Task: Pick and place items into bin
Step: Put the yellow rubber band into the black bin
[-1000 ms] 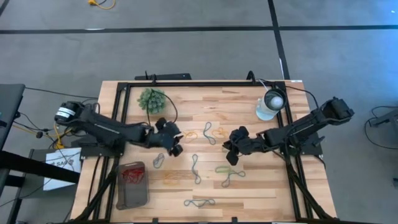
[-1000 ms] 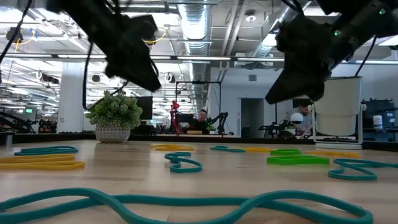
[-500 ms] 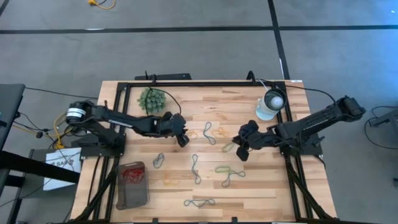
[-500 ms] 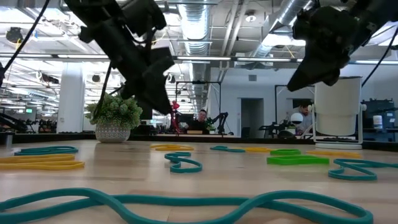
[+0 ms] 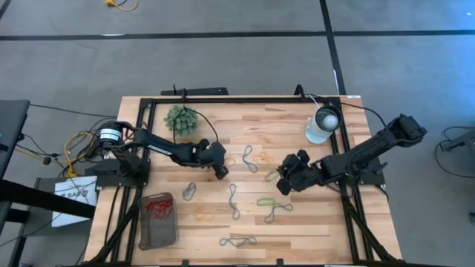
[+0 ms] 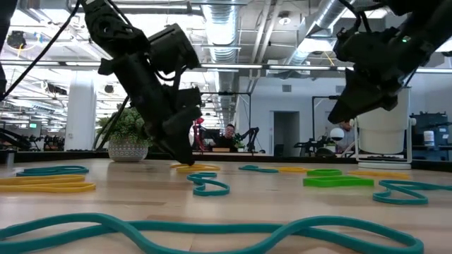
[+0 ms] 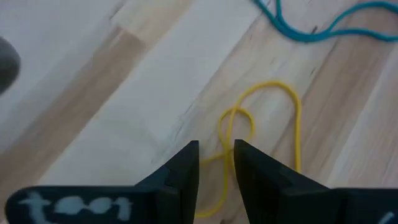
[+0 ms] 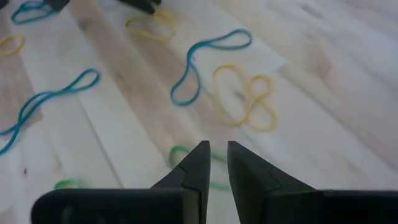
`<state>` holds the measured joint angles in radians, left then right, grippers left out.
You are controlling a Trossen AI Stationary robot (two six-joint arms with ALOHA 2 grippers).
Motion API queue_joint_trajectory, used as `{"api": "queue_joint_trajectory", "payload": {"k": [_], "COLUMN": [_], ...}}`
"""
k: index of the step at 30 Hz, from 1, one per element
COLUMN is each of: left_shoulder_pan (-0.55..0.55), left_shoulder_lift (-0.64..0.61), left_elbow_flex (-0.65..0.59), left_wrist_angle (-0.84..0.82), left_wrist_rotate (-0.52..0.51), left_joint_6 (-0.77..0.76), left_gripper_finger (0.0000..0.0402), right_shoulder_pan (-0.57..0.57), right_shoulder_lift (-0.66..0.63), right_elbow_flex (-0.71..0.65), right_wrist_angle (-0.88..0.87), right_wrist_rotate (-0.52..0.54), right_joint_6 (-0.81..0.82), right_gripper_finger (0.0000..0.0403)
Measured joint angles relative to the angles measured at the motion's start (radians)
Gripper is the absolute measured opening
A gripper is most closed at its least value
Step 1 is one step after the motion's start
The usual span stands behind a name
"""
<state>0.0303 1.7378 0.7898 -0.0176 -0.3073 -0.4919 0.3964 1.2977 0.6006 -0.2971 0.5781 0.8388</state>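
Note:
Several rubber bands lie flat on the wooden table: yellow ones (image 5: 228, 159) (image 7: 267, 124), blue-grey ones (image 5: 249, 158) (image 5: 233, 200), green ones (image 5: 267, 202) (image 8: 180, 154). The dark grey bin (image 5: 159, 236) sits near the table's left near corner with red bands (image 5: 157, 208) inside. My left gripper (image 5: 220, 170) (image 7: 216, 152) is down at the table top (image 6: 186, 159), narrowly open, one finger on each side of a yellow band's twisted strand. My right gripper (image 5: 283, 183) (image 8: 217, 149) hovers above the table (image 6: 337, 116), narrowly open, over a green band. My left gripper comes from above, slanting from the table's left, with its fingertips (image 7: 189, 155) on either side of the yellow band's crossing strand (image 7: 225, 146). The band lies flat on the table. Whether the fingers touch it, I cannot tell.
A fuzzy green plant ball (image 5: 181, 119) stands at the far left, a white round lamp-like object (image 5: 323, 124) at the far right. A black metal frame (image 5: 223, 99) runs round the table. More bands lie toward the near edge (image 5: 237, 241) (image 5: 208, 213).
My left gripper has moved toward the table's right and far side, then come down from well above the table onto the yellow band. My right gripper has shifted slightly toward the right, rising a little and sinking again, still above the table. No band has moved.

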Motion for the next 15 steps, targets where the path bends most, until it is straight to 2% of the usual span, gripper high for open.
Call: {"api": "queue_joint_trajectory", "payload": {"k": [7, 15], "left_shoulder_pan": [0.001, 0.0], "left_shoulder_lift": [0.01, 0.041], "left_elbow_flex": [0.0, 0.003], "left_wrist_angle": [0.011, 0.017], "left_wrist_rotate": [0.008, 0.013], "left_joint_6": [-0.006, -0.026], "left_gripper_finger": [0.0089, 0.0087], "right_shoulder_pan": [0.059, 0.067], "right_shoulder_lift": [0.04, 0.044], "right_elbow_flex": [0.0, 0.0], "right_wrist_angle": [0.005, 0.022], "right_wrist_rotate": [0.025, 0.026], "right_joint_6": [0.052, 0.052], "right_gripper_finger": [0.0051, 0.0051]}}
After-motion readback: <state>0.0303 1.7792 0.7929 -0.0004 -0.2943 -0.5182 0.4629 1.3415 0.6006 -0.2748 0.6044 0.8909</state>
